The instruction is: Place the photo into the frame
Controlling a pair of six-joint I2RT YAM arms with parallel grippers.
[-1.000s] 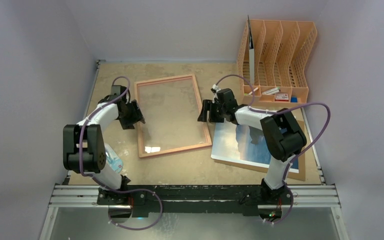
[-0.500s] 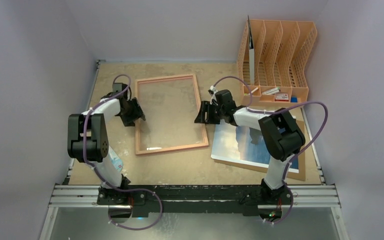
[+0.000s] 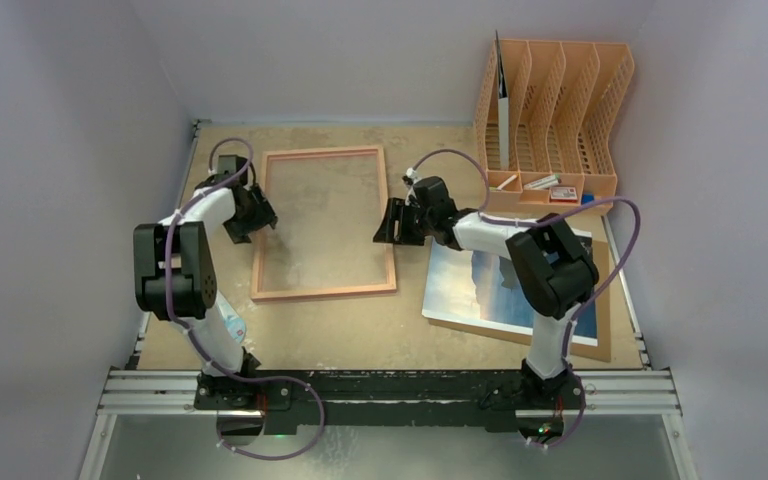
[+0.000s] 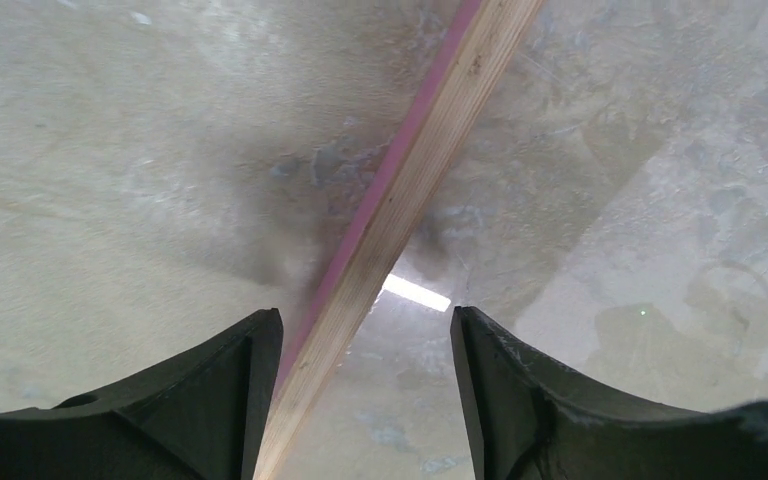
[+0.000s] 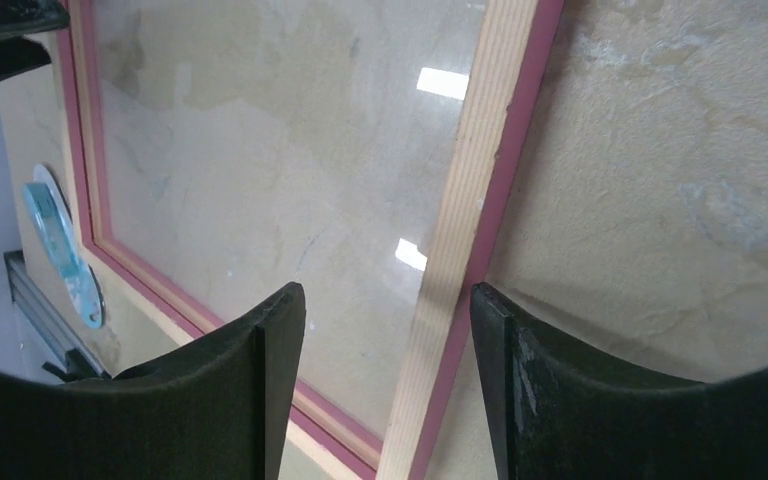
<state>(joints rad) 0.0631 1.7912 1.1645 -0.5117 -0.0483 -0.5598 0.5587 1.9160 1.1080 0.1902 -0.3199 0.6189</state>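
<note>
While the frame (image 3: 325,292) lies near the far edge of the counter (image 3: 360,335), left tool (image 4: 363,325) and right tool (image 5: 388,295) straddle its side rails, both spread.

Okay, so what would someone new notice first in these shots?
The large pink-edged wooden picture frame lies flat centre-left, the left hand and right hand open over its opposite side rails. Then the blue sea photo on a brown backing sheet, near right, and the orange plastic file rack in the far right corner.
</note>
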